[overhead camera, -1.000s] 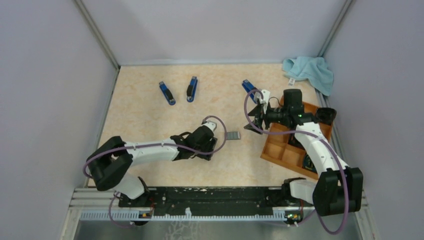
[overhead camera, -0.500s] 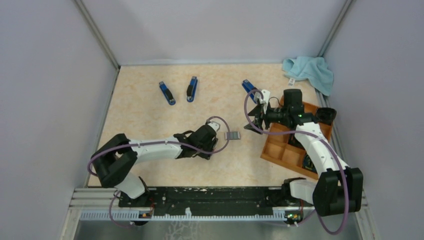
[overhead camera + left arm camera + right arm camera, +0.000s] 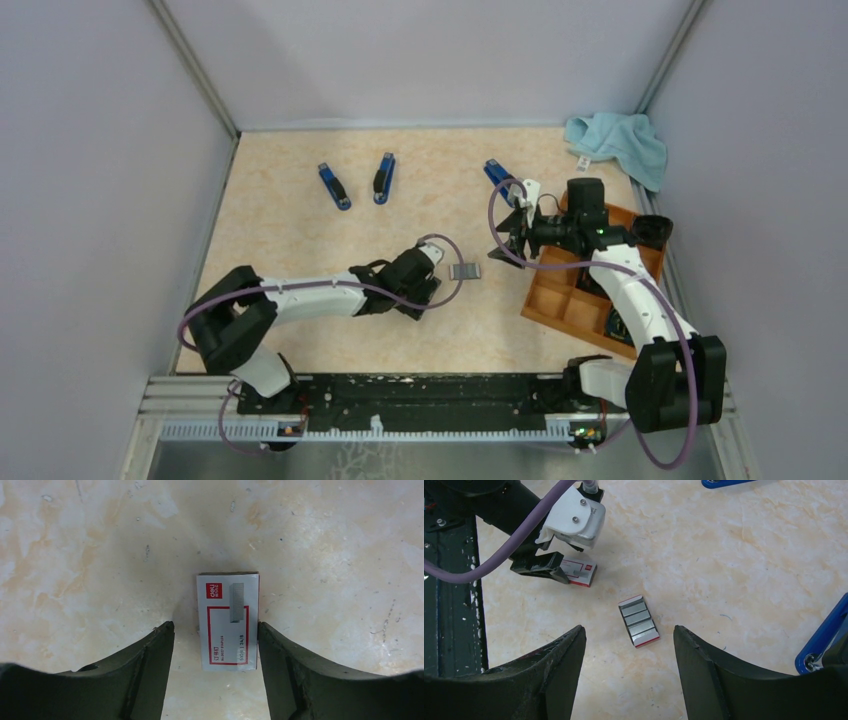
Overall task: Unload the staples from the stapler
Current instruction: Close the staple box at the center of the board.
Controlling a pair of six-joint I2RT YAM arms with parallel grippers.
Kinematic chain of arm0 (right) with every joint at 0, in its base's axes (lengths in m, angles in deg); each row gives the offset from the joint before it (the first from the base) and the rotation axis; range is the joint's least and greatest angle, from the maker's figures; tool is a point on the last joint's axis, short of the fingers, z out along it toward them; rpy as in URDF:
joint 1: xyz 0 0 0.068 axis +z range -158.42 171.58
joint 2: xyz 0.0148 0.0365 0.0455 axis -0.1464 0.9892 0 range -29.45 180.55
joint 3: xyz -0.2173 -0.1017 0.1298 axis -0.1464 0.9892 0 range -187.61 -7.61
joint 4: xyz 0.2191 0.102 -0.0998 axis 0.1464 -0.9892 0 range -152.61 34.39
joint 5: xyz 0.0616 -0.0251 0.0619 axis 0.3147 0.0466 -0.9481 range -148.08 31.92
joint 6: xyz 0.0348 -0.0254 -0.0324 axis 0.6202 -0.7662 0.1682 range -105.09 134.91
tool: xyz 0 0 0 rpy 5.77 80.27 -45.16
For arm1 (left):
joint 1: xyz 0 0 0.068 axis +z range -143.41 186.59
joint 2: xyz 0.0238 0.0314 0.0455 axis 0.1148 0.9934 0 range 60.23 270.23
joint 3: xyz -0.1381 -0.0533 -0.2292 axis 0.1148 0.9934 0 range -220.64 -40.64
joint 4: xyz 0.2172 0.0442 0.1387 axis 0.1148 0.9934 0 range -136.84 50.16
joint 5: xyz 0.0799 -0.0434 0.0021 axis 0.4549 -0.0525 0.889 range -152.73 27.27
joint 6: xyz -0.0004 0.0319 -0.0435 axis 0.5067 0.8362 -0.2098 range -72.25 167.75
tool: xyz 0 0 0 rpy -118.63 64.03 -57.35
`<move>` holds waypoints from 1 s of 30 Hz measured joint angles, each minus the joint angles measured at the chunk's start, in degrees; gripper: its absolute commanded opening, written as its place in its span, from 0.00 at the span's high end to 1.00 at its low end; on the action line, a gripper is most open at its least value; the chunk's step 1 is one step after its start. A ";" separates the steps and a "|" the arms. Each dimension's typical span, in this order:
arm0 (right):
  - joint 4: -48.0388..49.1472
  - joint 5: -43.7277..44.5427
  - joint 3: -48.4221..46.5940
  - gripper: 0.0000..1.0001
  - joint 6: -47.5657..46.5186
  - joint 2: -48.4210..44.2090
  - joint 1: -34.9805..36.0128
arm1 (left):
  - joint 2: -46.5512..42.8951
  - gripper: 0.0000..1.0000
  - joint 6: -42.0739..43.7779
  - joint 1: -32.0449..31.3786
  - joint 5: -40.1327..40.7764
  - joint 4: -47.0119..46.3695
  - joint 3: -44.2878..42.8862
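Left gripper [image 3: 215, 625]: hangs low over the middle of the table [image 3: 300, 240], stands partly open and clamps nothing. Straddles a small white box [image 3: 228, 605] with a red label, lying flat. Meets or all but meets one long edge of it with one finger [image 3: 287, 670], and leaves a clear strip of bare table between the opposite edge and the other finger [image 3: 145, 672]. Staples [image 3: 638, 619]: lie as several short grey strips side by side in a small red-edged tray [image 3: 647, 640]. Rest flat on the table just past the white box, between the two grippers, touched by neither. Right gripper [image 3: 629, 628]: hovers above the table on the right side, stands wide open, holds nothing, and looks down on the small tray from well apart. Farther back on the table: blue stapler [image 3: 334, 186], second blue stapler [image 3: 384, 178] near it, and third blue stapler [image 3: 497, 173] close to the right gripper. Along the right edge, under the right arm: a wooden tray [image 3: 560, 300] with compartments. In the far right corner: a crumpled light blue cloth [image 3: 620, 142].
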 measured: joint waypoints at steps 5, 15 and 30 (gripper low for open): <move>0.00 0.00 0.00 0.35 0.00 -0.02 0.00 | -1.90 0.34 -1.03 0.37 3.43 0.52 0.31; 0.00 -0.07 0.00 0.35 0.00 -0.02 0.00 | -28.98 0.66 -16.04 0.70 -1.97 -5.86 14.64; 0.00 -0.28 0.00 0.35 0.00 -0.02 0.00 | -20.44 0.72 -33.77 -1.95 -13.00 -7.28 19.52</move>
